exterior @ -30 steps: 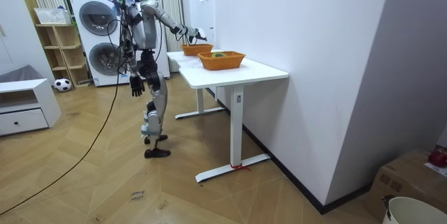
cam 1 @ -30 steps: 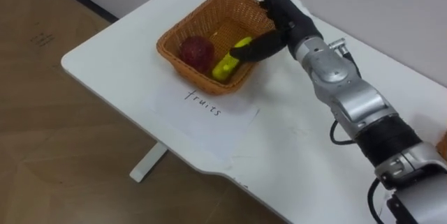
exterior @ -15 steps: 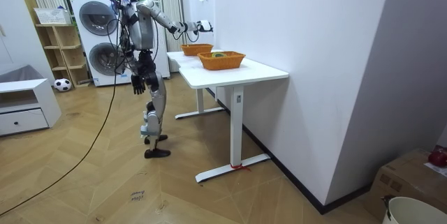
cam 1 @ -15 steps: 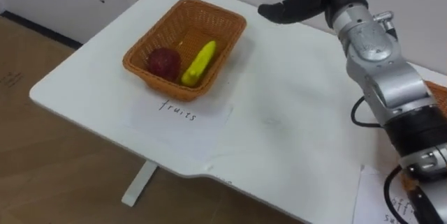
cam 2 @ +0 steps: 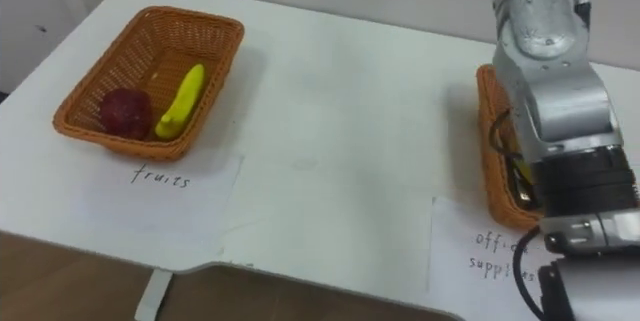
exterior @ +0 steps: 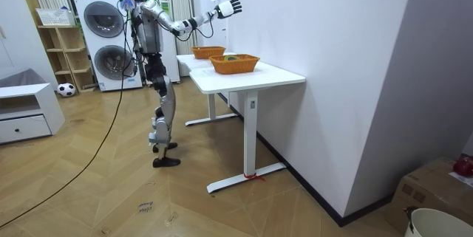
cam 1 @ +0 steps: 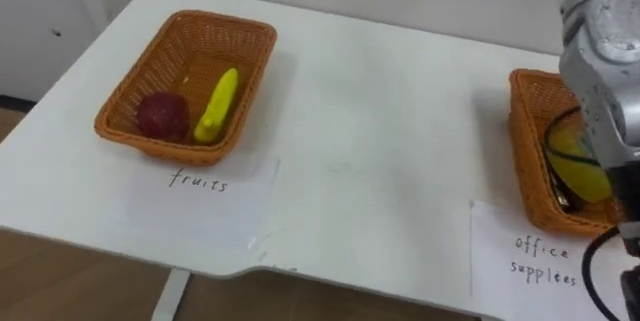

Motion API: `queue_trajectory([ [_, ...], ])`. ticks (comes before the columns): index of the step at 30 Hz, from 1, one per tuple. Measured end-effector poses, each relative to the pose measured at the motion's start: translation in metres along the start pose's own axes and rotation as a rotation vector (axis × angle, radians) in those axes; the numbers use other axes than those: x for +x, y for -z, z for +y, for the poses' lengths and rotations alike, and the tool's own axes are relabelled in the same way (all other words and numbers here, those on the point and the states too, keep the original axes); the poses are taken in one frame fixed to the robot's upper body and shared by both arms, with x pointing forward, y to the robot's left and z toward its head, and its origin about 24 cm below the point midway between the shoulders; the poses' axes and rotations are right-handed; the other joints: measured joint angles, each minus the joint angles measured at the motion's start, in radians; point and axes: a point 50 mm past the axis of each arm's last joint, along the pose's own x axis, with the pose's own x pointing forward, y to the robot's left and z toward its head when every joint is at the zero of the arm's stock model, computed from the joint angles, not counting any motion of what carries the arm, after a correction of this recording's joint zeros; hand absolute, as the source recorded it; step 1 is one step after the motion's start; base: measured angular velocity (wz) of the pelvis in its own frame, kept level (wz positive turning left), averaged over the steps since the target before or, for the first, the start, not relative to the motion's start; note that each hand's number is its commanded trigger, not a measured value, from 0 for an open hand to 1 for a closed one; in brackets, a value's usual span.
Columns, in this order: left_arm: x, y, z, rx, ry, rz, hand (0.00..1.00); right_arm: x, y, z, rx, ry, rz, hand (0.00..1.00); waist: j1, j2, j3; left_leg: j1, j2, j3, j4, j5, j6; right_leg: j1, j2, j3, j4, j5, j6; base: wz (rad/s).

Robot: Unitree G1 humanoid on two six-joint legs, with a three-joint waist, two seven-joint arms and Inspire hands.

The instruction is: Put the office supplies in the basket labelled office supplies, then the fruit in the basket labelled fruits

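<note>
On the white table (cam 1: 380, 151), a wicker basket (cam 1: 203, 37) at the left holds a yellow banana (cam 1: 216, 104) and a dark red fruit (cam 1: 163, 116) side by side. A second wicker basket (cam 1: 528, 151) at the right holds a yellow object (cam 1: 588, 179), partly hidden by the robot's forearm. In the room view, the right hand (exterior: 229, 6) is high above the table with its fingers spread, holding nothing.

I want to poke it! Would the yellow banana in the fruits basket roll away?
Probably not far: the banana is long and curved, so it would likely slide or rock. Its basket and the red fruit beside it should stop it.
</note>
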Motion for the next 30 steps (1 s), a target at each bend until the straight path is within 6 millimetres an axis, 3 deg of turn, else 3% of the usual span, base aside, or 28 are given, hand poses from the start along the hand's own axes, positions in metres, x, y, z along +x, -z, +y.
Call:
queue_trajectory([
  [7, 0.001, -0.01, 0.003, -0.004, -0.008, -0.035, 0.0, -0.003, -0.003, -0.023, 0.064, 0.097, -0.001, 0.0, -0.063, 0.0, -0.0008, 0.019, 0.007, 0.027, -0.01, -0.001, 0.0, -0.002, 0.007, 0.03, 0.011, 0.001, -0.001, -0.14],
  [11, 0.001, -0.012, 0.004, -0.016, -0.02, -0.057, 0.0, -0.021, -0.003, -0.052, 0.095, 0.209, -0.018, 0.0, -0.085, 0.0, -0.0066, 0.024, 0.011, 0.047, -0.014, -0.003, -0.001, -0.01, 0.011, 0.052, 0.012, 0.002, -0.003, -0.16],
  [15, -0.001, 0.002, 0.006, -0.018, -0.035, -0.026, 0.0, -0.035, 0.002, -0.073, 0.099, 0.335, -0.008, 0.0, -0.118, 0.011, -0.0132, 0.031, 0.014, 0.075, -0.015, -0.003, -0.002, -0.016, 0.014, 0.082, 0.013, 0.003, -0.004, -0.21],
  [22, -0.003, 0.01, 0.007, -0.021, -0.055, -0.022, 0.0, -0.065, 0.02, -0.111, 0.126, 0.525, 0.051, 0.0, -0.165, 0.01, -0.0119, 0.038, 0.025, 0.091, -0.022, -0.009, -0.005, -0.025, 0.021, 0.082, 0.025, 0.005, -0.008, -0.09],
  [27, -0.003, 0.014, 0.007, -0.074, -0.064, -0.007, 0.0, -0.102, 0.039, -0.139, 0.109, 0.691, 0.131, 0.0, -0.179, 0.003, -0.0084, 0.04, 0.027, 0.103, -0.022, -0.009, -0.006, -0.032, 0.022, 0.084, 0.027, 0.006, -0.009, -0.04],
  [29, -0.004, 0.015, 0.007, -0.08, -0.078, -0.011, 0.0, -0.116, 0.045, -0.148, 0.129, 0.737, 0.163, 0.0, -0.191, -0.009, -0.0013, 0.04, 0.027, 0.104, -0.026, -0.009, -0.006, -0.034, 0.022, 0.087, 0.026, 0.006, -0.009, -0.04],
  [30, -0.004, 0.016, 0.008, -0.083, -0.085, -0.008, 0.0, -0.125, 0.049, -0.154, 0.172, 0.776, 0.182, 0.0, -0.19, -0.01, -0.0024, 0.041, 0.027, 0.114, -0.03, -0.009, -0.006, -0.033, 0.025, 0.1, 0.025, 0.006, -0.009, -0.21],
])
